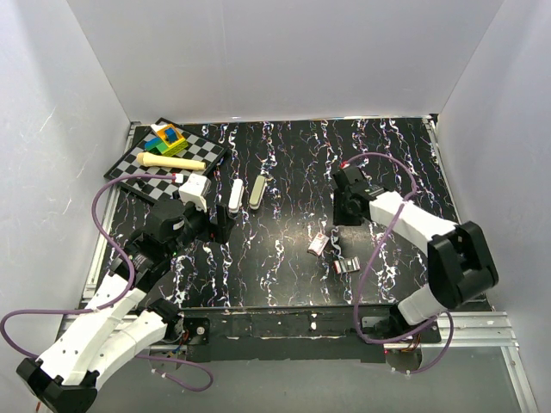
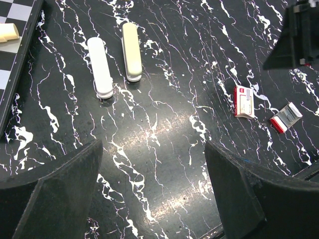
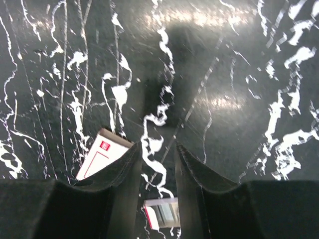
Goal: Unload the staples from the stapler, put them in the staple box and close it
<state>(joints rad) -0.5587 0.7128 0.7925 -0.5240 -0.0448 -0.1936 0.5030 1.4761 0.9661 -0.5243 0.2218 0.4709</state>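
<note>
The stapler [image 1: 234, 194] is a slim white bar lying on the black marbled table; it also shows in the left wrist view [image 2: 100, 67]. A beige bar [image 1: 257, 191] of like shape lies just right of it, also in the left wrist view [image 2: 131, 52]. My left gripper [image 1: 215, 225] is wide open and empty, hovering just in front of the stapler, in its wrist view [image 2: 154, 189] too. My right gripper [image 1: 349, 211] is at centre right, away from the stapler; its jaws stand a narrow gap apart with nothing between them [image 3: 158, 149].
Two small red-and-white staple boxes lie near the right gripper: one [image 1: 318, 244] [image 2: 243, 101] [image 3: 102, 158] closed, one [image 1: 346, 265] [image 2: 286, 117] [image 3: 162, 213] open. A checkerboard [image 1: 138, 163] with coloured blocks [image 1: 166, 138] and a cream stick [image 1: 170, 162] sits at back left.
</note>
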